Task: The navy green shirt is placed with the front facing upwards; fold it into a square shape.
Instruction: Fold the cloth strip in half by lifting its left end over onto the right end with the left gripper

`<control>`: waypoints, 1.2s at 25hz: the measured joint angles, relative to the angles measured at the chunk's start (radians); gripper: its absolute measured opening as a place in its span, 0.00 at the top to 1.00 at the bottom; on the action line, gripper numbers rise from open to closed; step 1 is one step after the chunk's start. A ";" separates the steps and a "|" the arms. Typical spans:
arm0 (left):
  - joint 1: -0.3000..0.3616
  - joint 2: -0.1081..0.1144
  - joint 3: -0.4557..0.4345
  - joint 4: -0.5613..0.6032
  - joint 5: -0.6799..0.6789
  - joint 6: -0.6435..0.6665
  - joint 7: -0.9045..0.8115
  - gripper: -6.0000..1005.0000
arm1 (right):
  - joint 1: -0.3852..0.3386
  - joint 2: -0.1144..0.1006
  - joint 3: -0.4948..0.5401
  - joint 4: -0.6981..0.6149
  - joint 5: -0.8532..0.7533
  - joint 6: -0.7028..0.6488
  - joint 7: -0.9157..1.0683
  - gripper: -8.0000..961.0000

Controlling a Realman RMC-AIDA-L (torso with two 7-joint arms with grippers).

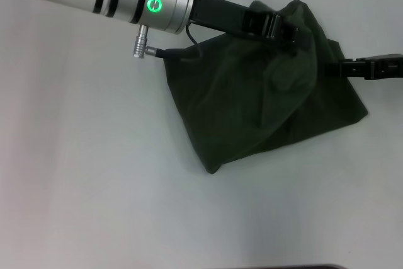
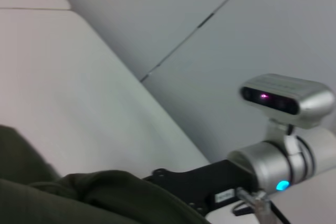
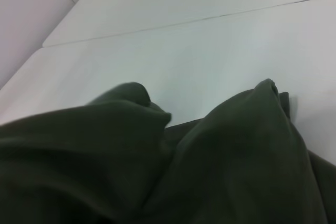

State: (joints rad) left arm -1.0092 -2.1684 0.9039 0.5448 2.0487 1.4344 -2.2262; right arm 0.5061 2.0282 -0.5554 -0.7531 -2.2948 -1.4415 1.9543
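On the white worktop [image 1: 94, 187] the dark navy-green cotton shirt [image 1: 252, 111] sits bunched and partly folded; left gripper [image 1: 280, 26] pinches its far edge, right gripper [image 1: 371, 67] is part open beside the side hem; soft, limp, light, so grab corners.

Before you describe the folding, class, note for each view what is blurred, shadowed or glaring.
Head view: the left gripper is sharp, its arm's metal housing glares, and the navy green shirt shows soft shadowed creases. Left wrist view: the shirt is a blurred dark mass; the right arm's lights glow. Right wrist view: shirt folds are nearly black and out of focus.
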 joint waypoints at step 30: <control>-0.017 -0.005 0.188 -0.061 -0.133 -0.223 0.004 0.96 | -0.003 -0.003 0.000 0.012 0.000 0.002 0.010 0.46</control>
State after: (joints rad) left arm -1.0257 -2.1732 1.0919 0.4833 1.9155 1.2111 -2.2218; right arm 0.5030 2.0255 -0.5554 -0.7411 -2.2949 -1.4397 1.9645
